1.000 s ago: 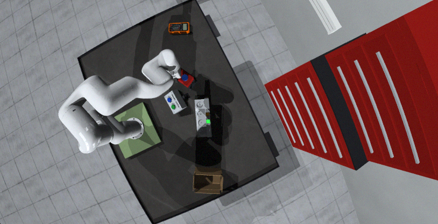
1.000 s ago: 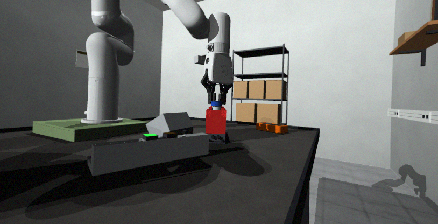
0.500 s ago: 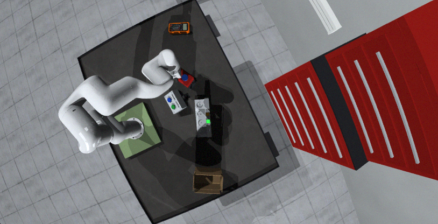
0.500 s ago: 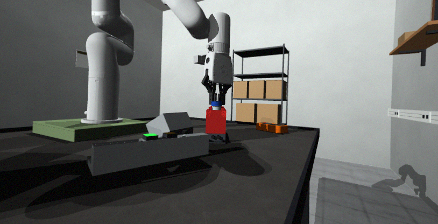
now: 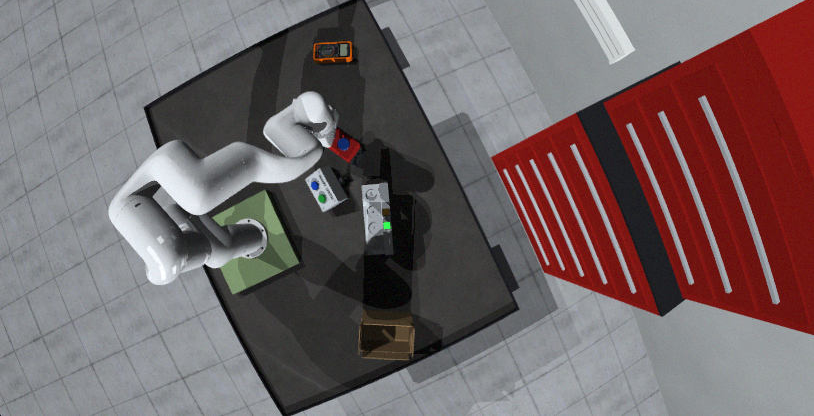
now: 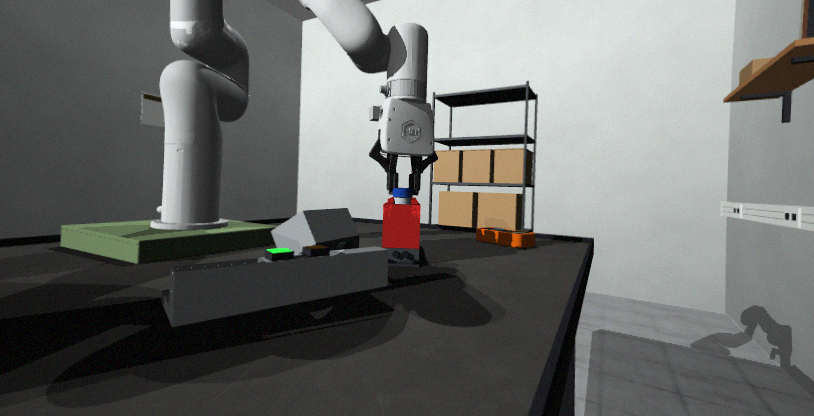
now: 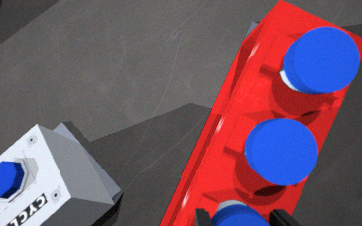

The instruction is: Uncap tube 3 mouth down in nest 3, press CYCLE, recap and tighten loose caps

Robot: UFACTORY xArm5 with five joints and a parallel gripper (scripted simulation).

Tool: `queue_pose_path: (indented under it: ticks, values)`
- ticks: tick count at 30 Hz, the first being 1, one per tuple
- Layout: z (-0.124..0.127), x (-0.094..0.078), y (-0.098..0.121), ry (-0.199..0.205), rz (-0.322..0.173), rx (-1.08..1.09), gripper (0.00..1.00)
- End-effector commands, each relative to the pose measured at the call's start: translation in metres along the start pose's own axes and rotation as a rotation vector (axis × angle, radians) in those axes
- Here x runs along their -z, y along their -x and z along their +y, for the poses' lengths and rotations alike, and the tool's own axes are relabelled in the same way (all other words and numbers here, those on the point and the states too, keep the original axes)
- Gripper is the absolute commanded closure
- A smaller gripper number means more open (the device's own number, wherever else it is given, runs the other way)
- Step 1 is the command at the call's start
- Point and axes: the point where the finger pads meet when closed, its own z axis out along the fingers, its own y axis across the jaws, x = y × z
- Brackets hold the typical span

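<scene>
Item: jaws [image 6: 403,184], closed part-way on a blue tube cap [image 7: 238,216] in the red decapping station [image 5: 348,150], mid-desk towards the far edge from the arm's base. Green lamp [image 5: 387,224] lit. Risk, as judged: an off-centre grip could slip or cross-thread the cap during turning, leaving it loose.

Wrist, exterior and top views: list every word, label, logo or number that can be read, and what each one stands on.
"CYCL", the last letter cut off by the frame edge: label beside the blue key on the key housing, wrist view.
Hexagonal logo on the gripper body, exterior view: its letters are too blurred to read.
Label strip on the key housing, top view: too small to read.
Orange meter face: no readable digits.
</scene>
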Motion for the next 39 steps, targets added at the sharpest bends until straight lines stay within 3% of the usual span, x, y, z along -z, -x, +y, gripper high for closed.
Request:
queue_pose_path:
  ticks: [1, 7, 9, 22, 30, 31, 39]
  values:
    - [0.0009, 0.0007, 0.0004, -0.001, -0.008, -0.279, 1.0]
    - [0.0009, 0.0005, 0.0004, 0.001, -0.007, -0.551, 1.0]
    - [0.0009, 0.0005, 0.0004, 0.001, -0.007, -0.551, 1.0]
    - [0.0009, -0.0001, 0.0005, 0.003, -0.007, -1.191, 1.0]
    - [0.0009, -0.0001, 0.0005, 0.003, -0.008, -1.201, 1.0]
    - [0.0009, -0.0001, 0.0005, 0.003, -0.008, -1.201, 0.54]
    - [0.0009, -0.0001, 0.0005, 0.003, -0.008, -1.201, 0.54]
